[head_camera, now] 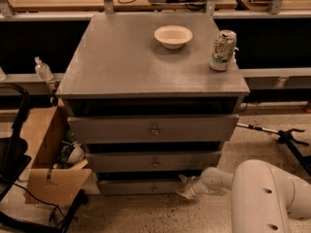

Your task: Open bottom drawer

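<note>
Camera view, bottom drawer [141, 186]: lowest grey front, at 6 o'clock in frame, looks shut.
Risk: the pull may slip, because the tool [186, 187] sits at 3 o'clock of the knob [154, 189], not on it.
Tool state: low by the drawer's right part; opening and contact cannot be told.

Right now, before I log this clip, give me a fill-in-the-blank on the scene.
The pincer is low by the bottom drawer, to the ___ of its knob.
The can stands ___ on the cabinet top.
The bowl holds ___.
Missing: right; upright; nothing.
</note>
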Action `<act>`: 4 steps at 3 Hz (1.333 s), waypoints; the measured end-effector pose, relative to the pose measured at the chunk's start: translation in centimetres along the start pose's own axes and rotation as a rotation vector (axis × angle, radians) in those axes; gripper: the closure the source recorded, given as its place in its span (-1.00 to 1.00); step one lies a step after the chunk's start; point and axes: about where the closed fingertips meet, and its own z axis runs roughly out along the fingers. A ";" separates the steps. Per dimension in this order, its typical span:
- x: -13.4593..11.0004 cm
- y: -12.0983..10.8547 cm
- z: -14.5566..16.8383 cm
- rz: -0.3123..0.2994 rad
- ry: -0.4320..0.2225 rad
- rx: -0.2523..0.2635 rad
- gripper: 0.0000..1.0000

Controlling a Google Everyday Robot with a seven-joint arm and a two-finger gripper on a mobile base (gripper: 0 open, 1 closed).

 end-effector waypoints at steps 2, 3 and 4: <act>0.0 0.0 0.0 0.000 0.000 0.000 0.15; 0.0 0.0 0.0 0.000 0.000 0.000 -0.30; 0.0 0.0 0.0 0.000 0.000 0.000 -0.78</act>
